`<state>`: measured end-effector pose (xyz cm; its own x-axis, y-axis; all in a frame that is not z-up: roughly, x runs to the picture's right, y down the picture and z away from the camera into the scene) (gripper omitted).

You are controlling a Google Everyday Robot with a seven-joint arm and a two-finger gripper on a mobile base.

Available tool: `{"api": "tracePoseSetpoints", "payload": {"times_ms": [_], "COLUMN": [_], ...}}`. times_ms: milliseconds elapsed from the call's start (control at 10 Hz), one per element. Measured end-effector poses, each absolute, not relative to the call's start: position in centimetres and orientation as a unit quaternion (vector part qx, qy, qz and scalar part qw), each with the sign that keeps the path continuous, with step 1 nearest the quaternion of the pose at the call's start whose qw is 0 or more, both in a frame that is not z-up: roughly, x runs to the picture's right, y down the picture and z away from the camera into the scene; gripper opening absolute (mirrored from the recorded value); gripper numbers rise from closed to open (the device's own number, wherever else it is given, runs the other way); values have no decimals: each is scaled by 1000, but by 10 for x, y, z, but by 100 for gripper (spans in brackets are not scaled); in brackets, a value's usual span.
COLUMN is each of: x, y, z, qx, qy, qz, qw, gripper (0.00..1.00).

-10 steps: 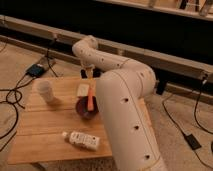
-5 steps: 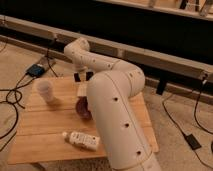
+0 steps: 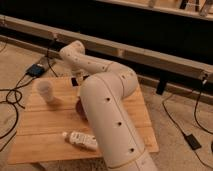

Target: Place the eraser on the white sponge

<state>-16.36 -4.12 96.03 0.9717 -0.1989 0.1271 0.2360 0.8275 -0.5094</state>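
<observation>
My gripper (image 3: 77, 81) hangs as a dark shape under the wrist at the back of the wooden table (image 3: 45, 125), just right of the white cup (image 3: 46, 91). My large white arm (image 3: 107, 115) crosses the middle of the table. Only a sliver of the dark bowl (image 3: 78, 106) shows at the arm's left edge. The eraser and the white sponge are hidden behind the arm.
A long white bottle (image 3: 80, 140) lies on its side near the table's front edge. Cables and a small blue device (image 3: 36, 70) lie on the floor to the left. A power adapter (image 3: 192, 141) lies on the floor to the right. A dark rail runs behind the table.
The arm has swung left across the table. The wrist now sits closer to the cup, and the arm covers the sponge and most of the bowl.
</observation>
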Motion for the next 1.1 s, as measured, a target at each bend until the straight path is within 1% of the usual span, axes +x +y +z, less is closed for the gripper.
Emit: {"api": "tracePoseSetpoints", "payload": {"times_ms": [200,600,700,800,900,1100], "x": [-165,-164,-162,-160,-158,-158], "y": [-31,-25,-25,-25,-24,-23], "z": [971,983,985,986,987,987], "qx": [-286,-300,-303,-305,-309,-313], "qy": [-31,-25,-23,-21,-19,-18], "qz": [-118,-127,-133,-138,-144,-151], "qw": [951,945,944,942,940,938], "gripper": [0,1,8,18,31,50]}}
